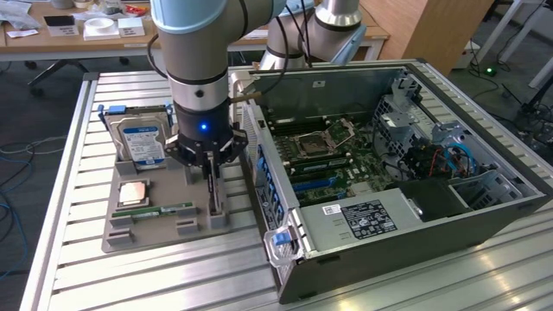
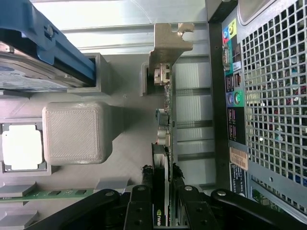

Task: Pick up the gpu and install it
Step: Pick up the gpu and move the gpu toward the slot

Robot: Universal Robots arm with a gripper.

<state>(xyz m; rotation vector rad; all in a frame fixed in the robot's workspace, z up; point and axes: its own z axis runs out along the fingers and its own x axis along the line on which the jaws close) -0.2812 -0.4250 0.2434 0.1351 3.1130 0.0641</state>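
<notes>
The end effector [image 2: 162, 191] is clamped on the top edge of the gpu [image 2: 163, 158], which stands on edge in a slot of the gray holder tray [image 1: 168, 228] on the tabletop [image 1: 129, 278]. The open computer case [image 1: 389, 227] stands just beside the card on one side. On the other side are a gray block [image 2: 72, 132], the processor chip [image 1: 132, 193] and the memory stick [image 1: 155, 211]. Farther off, the hard drive [image 1: 142, 142] stands upright.

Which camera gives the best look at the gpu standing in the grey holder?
The wrist view: the gpu runs edge-on up close, its silver bracket at the far end, the gripper clamped on it. In the exterior view it is a thin dark strip under the gripper.
</notes>
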